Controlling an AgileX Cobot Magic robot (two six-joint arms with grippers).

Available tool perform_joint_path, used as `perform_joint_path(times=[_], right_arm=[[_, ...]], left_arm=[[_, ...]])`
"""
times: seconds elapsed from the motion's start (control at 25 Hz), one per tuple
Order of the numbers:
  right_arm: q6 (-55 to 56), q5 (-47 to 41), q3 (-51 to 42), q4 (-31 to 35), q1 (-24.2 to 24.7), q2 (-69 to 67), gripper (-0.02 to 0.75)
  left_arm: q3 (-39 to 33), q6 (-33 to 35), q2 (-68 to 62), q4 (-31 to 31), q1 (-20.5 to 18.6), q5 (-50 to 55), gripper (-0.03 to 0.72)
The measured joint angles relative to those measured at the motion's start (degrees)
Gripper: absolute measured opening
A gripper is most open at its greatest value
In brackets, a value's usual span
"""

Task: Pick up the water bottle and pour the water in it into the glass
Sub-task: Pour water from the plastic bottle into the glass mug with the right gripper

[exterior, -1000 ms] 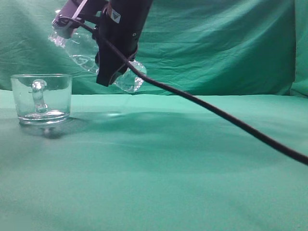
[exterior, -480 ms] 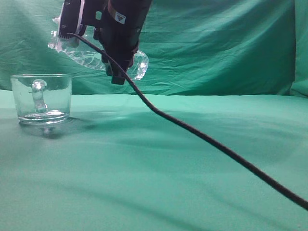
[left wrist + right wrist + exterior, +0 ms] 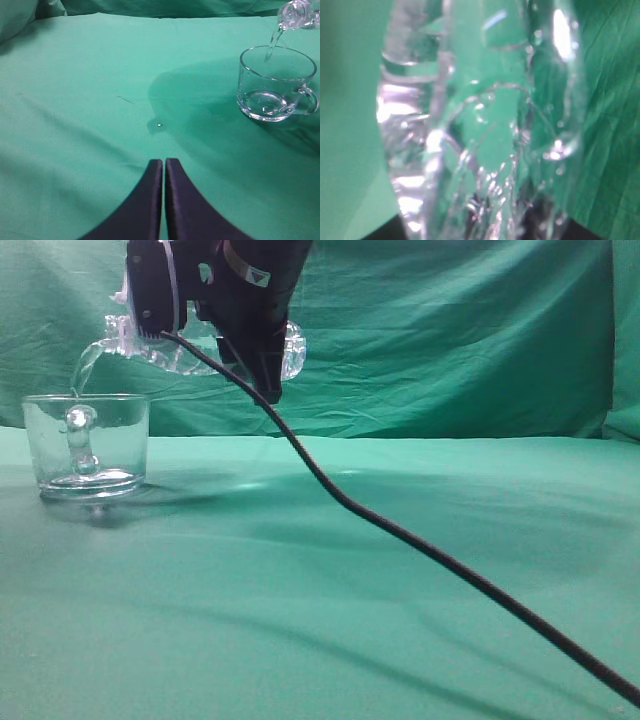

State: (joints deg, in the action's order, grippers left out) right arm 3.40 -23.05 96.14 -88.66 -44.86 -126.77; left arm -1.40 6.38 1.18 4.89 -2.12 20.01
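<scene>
My right gripper (image 3: 235, 340) is shut on the water bottle (image 3: 291, 348) and holds it nearly level above the cloth, neck to the left. The bottle fills the right wrist view (image 3: 480, 120) as blurred clear plastic. Water (image 3: 83, 365) runs in a thin stream from the neck down into the glass (image 3: 85, 445). The glass stands upright at the left, handle towards the camera. In the left wrist view the glass (image 3: 275, 85) is at the far right with the stream (image 3: 272, 45) falling into it. My left gripper (image 3: 163, 165) is shut and empty, low over the cloth, well apart from the glass.
Green cloth (image 3: 350, 570) covers the table and hangs as a backdrop. A black cable (image 3: 420, 540) runs from the right arm down to the lower right. A small droplet (image 3: 159, 125) lies on the cloth ahead of the left gripper.
The right gripper has tipped the bottle from neck-up to about level. Water now streams into the glass, where none flowed before.
</scene>
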Motion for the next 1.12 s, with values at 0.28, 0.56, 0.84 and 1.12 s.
perform_joint_path(times=[0.28,0.56,0.84,1.12], right_arm=[[0.0,-1.33,0.0,-3.66,0.0,0.0,0.276],[0.0,-1.33,0.0,-3.77,0.0,0.0,0.276],[0.0,-1.33,0.0,-3.77,0.0,0.0,0.276],[6.17,-1.22,-0.13,-3.38,0.0,0.0,0.276]], left_arm=[[0.0,0.0,0.0,0.0,0.0,0.0,0.0],[0.0,0.0,0.0,0.0,0.0,0.0,0.0],[0.0,0.0,0.0,0.0,0.0,0.0,0.0],[0.0,0.0,0.0,0.0,0.0,0.0,0.0]])
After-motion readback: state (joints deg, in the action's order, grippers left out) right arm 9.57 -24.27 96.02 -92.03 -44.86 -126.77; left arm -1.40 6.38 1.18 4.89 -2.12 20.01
